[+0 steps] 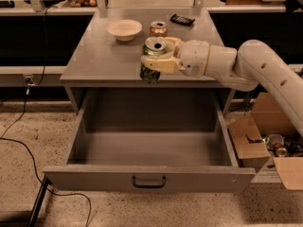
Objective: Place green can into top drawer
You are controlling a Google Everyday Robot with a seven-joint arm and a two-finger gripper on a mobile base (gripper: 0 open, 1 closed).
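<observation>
The green can [152,60], dark green with a silver top, is held upright above the front edge of the grey table [94,63]. My gripper [154,57] comes in from the right and is shut on the green can, its cream fingers [160,65] wrapped around the can's middle. The top drawer [149,150] is pulled fully open below the table, wide and shallow, with a dark central handle [148,181] on its front panel. The can is not yet over the drawer's opening.
An orange-copper can [158,29], a cream bowl [124,30] and a small black wrapped bar stand at the back of the table. An open cardboard box [265,145] with clutter sits on the floor at the right. A black cable [28,155] runs across the floor at the left.
</observation>
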